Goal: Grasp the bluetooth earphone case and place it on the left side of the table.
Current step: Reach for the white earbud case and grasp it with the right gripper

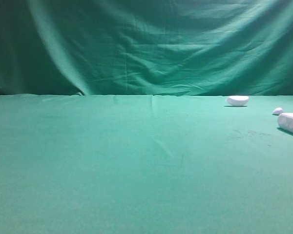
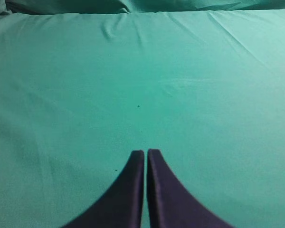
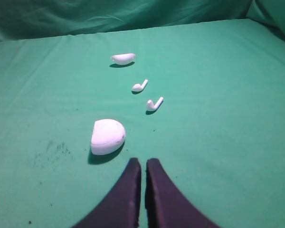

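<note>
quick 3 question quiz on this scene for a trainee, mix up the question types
1. True or false: the right pincer is closed on the bluetooth earphone case.
2. In the right wrist view, how many loose earbuds lie on the table? A) none B) two C) four
3. Fill in: in the exterior high view the case sits at the far ___ edge.

Key
1. False: its jaws are shut and empty, with the case ahead of them on the cloth.
2. B: one earbud and another earbud lie beyond the case.
3. right
</note>
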You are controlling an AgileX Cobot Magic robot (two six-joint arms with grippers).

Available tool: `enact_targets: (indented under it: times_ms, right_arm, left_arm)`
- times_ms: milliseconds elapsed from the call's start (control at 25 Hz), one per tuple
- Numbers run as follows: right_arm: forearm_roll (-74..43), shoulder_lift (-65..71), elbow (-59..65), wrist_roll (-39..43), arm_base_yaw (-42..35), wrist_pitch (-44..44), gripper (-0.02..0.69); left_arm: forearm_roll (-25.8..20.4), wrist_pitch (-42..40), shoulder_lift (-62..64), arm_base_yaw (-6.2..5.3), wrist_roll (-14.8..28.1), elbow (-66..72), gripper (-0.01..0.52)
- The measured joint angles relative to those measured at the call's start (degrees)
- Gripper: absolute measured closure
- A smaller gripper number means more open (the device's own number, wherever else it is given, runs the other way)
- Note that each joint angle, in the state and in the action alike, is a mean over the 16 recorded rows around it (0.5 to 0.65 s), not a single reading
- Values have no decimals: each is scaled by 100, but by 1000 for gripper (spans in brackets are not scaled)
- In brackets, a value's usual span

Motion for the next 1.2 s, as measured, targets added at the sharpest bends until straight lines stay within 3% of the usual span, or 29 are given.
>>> enact_targets:
  times_ms: [520, 960, 1200]
  right_arm:
    - [8, 0, 0, -10, 0, -105, 665]
    - [728, 31, -132, -99, 0, -1642, 665]
    - [963, 590, -799, -442, 0, -1982, 665]
  left_arm:
    - [0, 0, 0, 0, 0, 0, 514]
    - [0, 0, 0, 0, 0, 0, 514]
    - [0, 0, 0, 0, 0, 0, 514]
